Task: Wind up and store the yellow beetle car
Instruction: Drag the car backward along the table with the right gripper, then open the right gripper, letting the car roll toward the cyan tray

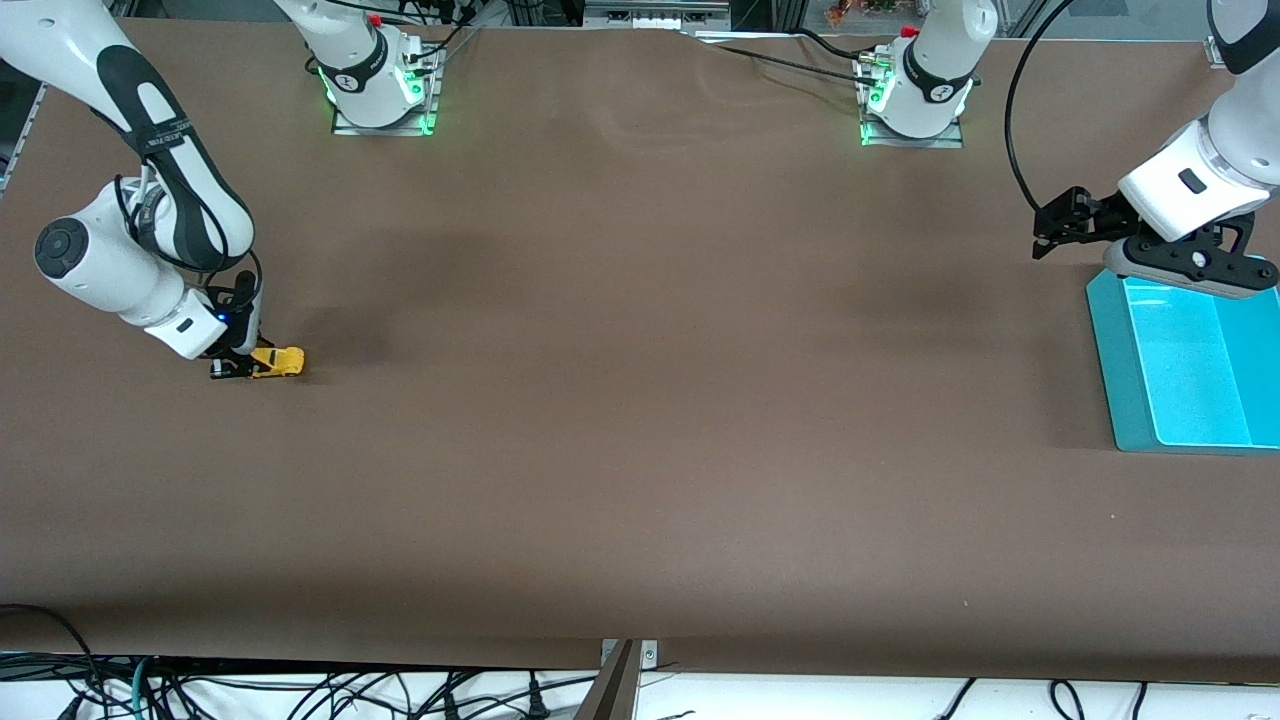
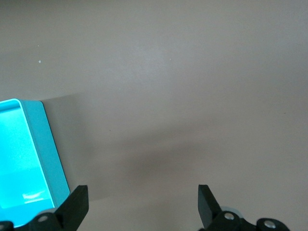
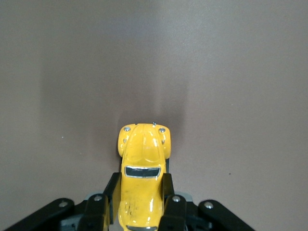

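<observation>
At the frame's middle left, my right gripper (image 1: 243, 362) pinched the yellow beetle car (image 1: 277, 361) on the table (image 1: 640, 420); my left gripper (image 1: 1062, 225) waited, spread wide (upper right). A shallow pinch risked slipping during winding.

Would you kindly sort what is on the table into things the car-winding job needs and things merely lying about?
Belonging to the job:
- yellow beetle car, gripped by the right gripper at the right arm's end of the table
- turquoise bin, at the left arm's end, presumably the storage place
- left gripper, open, waiting beside the bin

Lying about:
- nothing else visible
</observation>
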Action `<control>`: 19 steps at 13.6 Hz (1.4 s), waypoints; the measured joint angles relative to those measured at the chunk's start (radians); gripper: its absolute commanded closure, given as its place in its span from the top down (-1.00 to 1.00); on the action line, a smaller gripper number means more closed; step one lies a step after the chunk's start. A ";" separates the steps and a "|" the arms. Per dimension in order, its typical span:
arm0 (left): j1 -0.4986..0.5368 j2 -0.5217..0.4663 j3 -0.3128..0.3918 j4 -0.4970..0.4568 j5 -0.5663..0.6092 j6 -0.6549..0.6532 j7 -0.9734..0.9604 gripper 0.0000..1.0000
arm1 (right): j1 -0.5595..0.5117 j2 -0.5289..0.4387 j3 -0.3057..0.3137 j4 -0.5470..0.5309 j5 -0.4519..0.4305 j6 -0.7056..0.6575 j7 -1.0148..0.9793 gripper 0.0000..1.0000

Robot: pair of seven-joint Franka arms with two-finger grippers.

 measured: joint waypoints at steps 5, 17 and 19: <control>0.000 0.000 0.000 0.000 0.000 0.000 0.000 1.00 | -0.001 0.017 0.003 0.020 0.000 -0.048 0.004 1.00; 0.000 0.000 0.000 0.000 0.000 -0.001 0.000 1.00 | -0.002 -0.196 0.129 0.310 0.000 -0.540 0.285 1.00; 0.001 0.000 0.000 0.000 0.000 -0.002 0.000 1.00 | -0.001 -0.293 0.131 0.321 0.000 -0.613 0.376 1.00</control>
